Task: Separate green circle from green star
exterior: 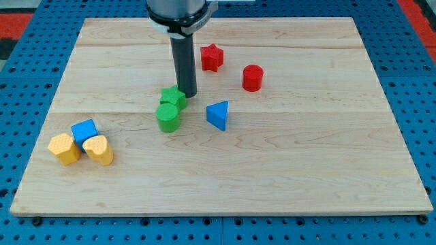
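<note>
The arm carried no gripper, so there was no jaw state to report; it ended in a straight dark rod (pixel 184 64) that entered from the view's top. My tip (pixel 189 94) rested on the wooden board (pixel 306 170), against the upper right edge of the green star (pixel 172 98). Whether the tip actually touched the star or stood just beside it, I could not tell from this view.

Task objects:
1. The green star lay slightly left of the board's centre, directly below and to the left of my tip.
2. The green circle (pixel 167 117), a short upright cylinder, stood immediately below the star toward the view's bottom. The two green blocks were touching or very nearly so; no board surface showed between them.

Other objects on the board:
1. A blue triangle (pixel 218 114) stood to the right of the green circle, near it but apart.
2. A red star (pixel 212 57) lay toward the view's top, to the right of the rod.
3. A red cylinder (pixel 253 77) stood to the right of and lower than the red star, apart from it.
4. A cluster of three blocks occupied the lower left area: a blue cube (pixel 85 131), a yellow block (pixel 64 149) on its left, and a second yellow block (pixel 99 150) on its lower right. All three were packed closely together, well apart from the green pair.

The board lay on a blue perforated table (pixel 20 82).
</note>
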Tool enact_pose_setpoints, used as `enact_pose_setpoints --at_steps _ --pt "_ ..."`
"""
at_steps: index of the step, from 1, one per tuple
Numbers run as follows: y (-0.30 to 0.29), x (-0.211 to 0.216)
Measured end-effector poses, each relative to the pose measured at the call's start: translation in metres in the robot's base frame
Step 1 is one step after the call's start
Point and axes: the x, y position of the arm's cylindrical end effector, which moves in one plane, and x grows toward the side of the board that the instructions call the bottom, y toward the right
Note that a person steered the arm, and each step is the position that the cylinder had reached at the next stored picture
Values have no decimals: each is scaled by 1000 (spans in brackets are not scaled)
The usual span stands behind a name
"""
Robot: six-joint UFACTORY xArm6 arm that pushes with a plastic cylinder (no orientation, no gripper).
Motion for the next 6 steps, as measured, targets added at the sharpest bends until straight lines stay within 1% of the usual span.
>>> enact_pose_setpoints --at_steps 3,4,6 --pt "0 64" --pt "-11 80" --pt "-108 80"
